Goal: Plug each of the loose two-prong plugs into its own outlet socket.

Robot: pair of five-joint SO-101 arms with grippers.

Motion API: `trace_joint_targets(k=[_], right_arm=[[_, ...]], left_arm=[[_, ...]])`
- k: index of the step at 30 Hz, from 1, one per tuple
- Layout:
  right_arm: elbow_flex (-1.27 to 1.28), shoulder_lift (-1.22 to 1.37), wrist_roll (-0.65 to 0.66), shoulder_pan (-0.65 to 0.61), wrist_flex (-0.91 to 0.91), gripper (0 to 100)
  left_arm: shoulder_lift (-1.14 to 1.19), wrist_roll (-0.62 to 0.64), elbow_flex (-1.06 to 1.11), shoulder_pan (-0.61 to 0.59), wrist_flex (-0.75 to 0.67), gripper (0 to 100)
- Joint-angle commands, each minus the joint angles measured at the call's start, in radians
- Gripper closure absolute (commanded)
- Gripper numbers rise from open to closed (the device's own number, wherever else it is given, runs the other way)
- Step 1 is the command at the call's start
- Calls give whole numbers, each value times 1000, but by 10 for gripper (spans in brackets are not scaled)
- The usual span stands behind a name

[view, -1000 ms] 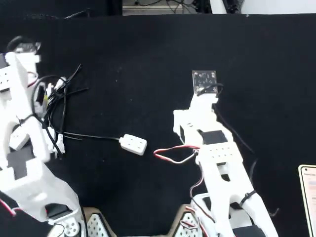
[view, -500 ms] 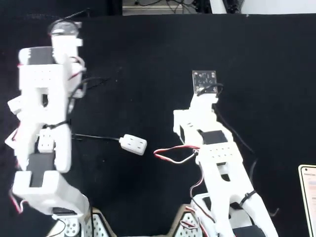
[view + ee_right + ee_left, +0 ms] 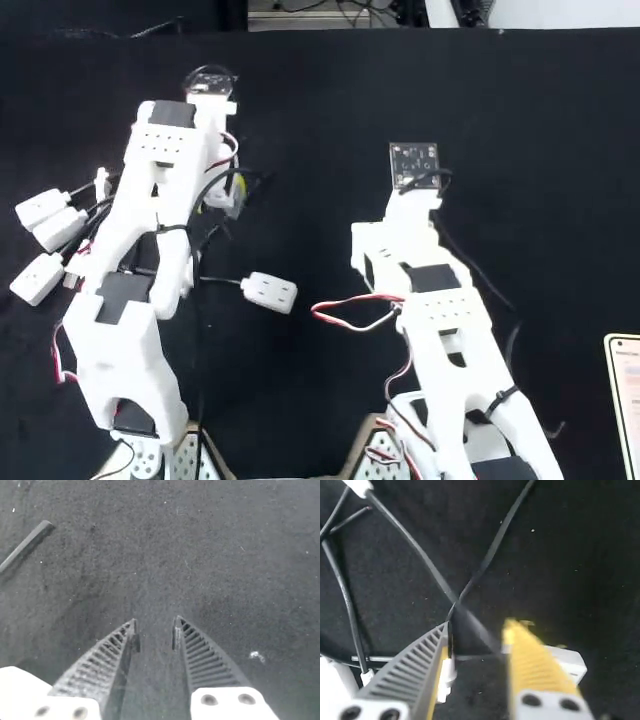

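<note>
High view: left gripper [image 3: 222,194] hung near a white outlet block [image 3: 270,290] on the counter [image 3: 540,120]. Three more white blocks [image 3: 42,225] lay farther off, on the other side of its arm.

Left wrist view: jaws released, straddling a black cord [image 3: 415,550]. White outlet block [image 3: 567,661] sat just outside the yellow finger [image 3: 530,675].

Likely handling: plug is light, rigid, slick plastic; cord is floppy and will drag. Pinch the plug body on its flat sides, not the cord.

Right wrist view: right gripper [image 3: 154,630] jaws narrowly parted, holding nothing, counter beneath.

Left arm [image 3: 150,230] stretched across black table [image 3: 520,120], three white outlet blocks beside — outlet socket [image 3: 270,291] near
</note>
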Motion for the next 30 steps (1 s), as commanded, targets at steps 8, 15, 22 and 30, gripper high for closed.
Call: trace_joint_targets(k=[8, 15, 22, 30], right_arm=[[-7, -19, 2, 20, -29, 874], [-7, -19, 2, 20, -29, 874], [-7, -19, 2, 18, -29, 874], [-8, -19, 2, 18, -29, 874]], left_arm=[[25, -74, -33, -182, -69, 796], [106, 20, -25, -166, -187, 770], [204, 115, -27, -122, -304, 744], [287, 133, -119, -119, -227, 954]])
